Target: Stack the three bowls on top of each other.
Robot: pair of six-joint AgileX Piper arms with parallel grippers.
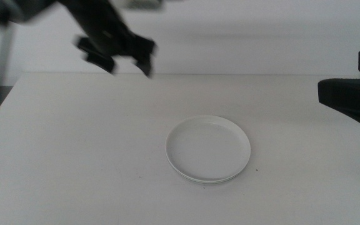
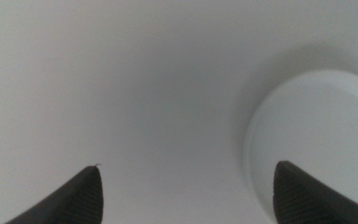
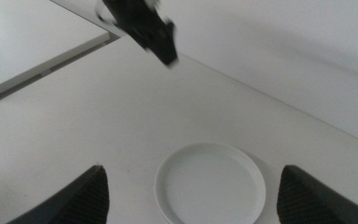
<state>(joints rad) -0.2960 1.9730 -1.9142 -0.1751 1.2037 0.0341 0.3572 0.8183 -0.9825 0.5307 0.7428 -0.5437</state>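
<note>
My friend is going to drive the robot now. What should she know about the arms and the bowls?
Left gripper: raised above the far left of the table, jaws open, holding nothing.
Right gripper: waiting at the right edge, jaws open, empty.
Bowls: a white bowl sits mid-table, with a second rim showing just under its near edge, so it seems stacked. No other bowl lies apart.
Done: stacking looks complete, though three bowls cannot be counted.
Left: confirm the count.

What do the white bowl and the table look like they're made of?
The white bowl looks like matte plastic, possibly melamine or glazed ceramic: thin even rim, uniform colour, no sharp glare. The table looks like smooth white laminate or painted board, flat and soft-sheened; the pictures cannot settle which.
</note>
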